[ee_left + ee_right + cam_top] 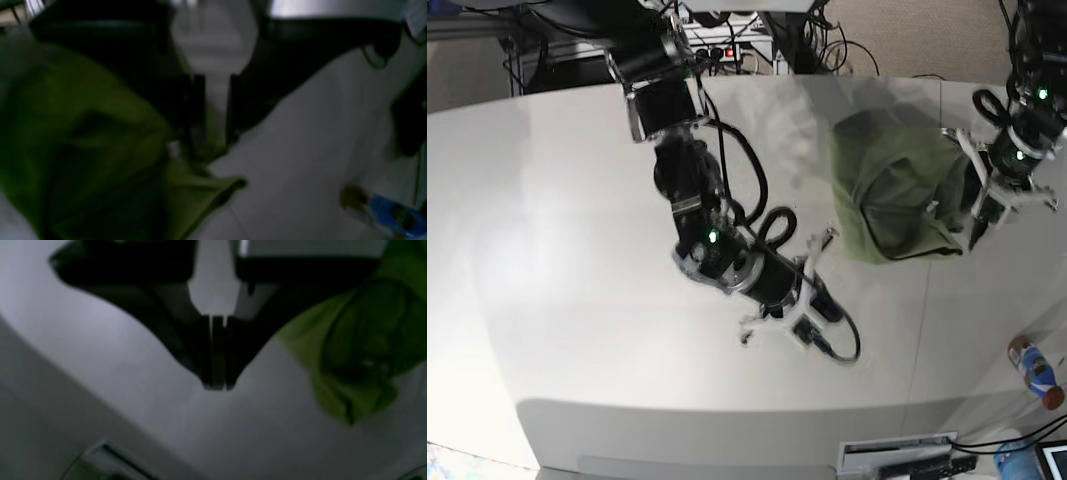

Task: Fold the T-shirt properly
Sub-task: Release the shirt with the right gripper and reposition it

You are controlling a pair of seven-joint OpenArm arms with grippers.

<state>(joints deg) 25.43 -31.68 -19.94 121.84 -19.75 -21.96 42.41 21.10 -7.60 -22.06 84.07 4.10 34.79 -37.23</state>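
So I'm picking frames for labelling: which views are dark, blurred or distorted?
Left wrist: dim and soft, the T-shirt a smeared green mass. Right wrist: equally dark, the end effector a silhouette. Base: bright and mostly sharp, but the table edges bow and the nearer arm's tip is motion-blurred.

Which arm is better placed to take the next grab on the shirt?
Probably the left. Its gripper is right at the T-shirt, jaws apart around a bit of its edge. The right gripper is shut, empty, and well off the cloth over bare table.
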